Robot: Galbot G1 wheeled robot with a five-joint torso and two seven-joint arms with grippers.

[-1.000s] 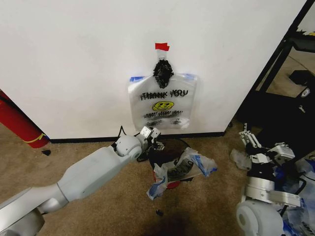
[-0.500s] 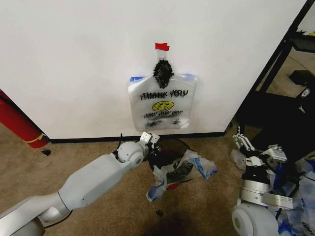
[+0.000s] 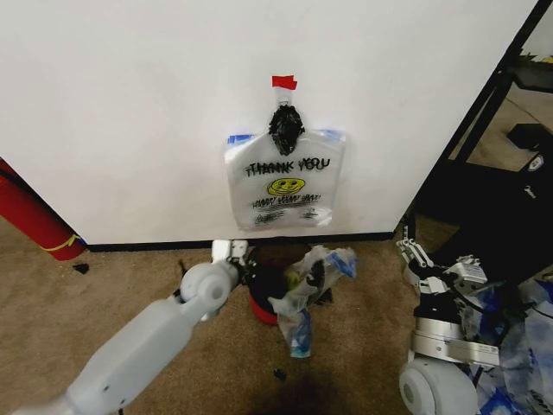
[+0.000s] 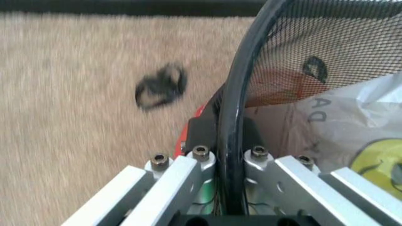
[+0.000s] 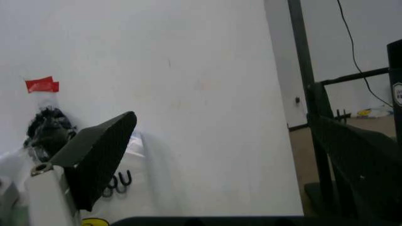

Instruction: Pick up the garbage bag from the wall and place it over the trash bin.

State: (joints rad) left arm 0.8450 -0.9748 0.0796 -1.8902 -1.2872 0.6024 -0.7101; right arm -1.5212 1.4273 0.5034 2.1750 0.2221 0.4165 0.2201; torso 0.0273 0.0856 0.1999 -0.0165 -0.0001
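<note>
The garbage bag [image 3: 281, 186], whitish with "THANK YOU" print and a yellow smiley, hangs flat on the wall under a black knotted clump [image 3: 286, 128]. Below it on the carpet, the trash bin [image 3: 262, 287] leans over with its red base showing. My left gripper [image 3: 235, 252] is shut on its black rim [image 4: 242, 84], which runs between the fingers in the left wrist view. A second crumpled bag [image 3: 307, 290] lies draped over the bin's mouth and hangs down in front. My right gripper [image 3: 408, 251] stands open to the right, apart from the bin, with one black finger [image 5: 97, 155] showing.
A long red cylinder [image 3: 30, 216] leans at the far left wall. A black shelf frame [image 3: 492, 112] stands at the right, with loose plastic [image 3: 527, 346] beside my right arm. Small dark scraps [image 3: 278, 373] lie on the carpet.
My left gripper has pulled back to the left with the bin's rim, tipping the bin. The crumpled bag swung with it and now hangs lower. My right gripper has crept left.
</note>
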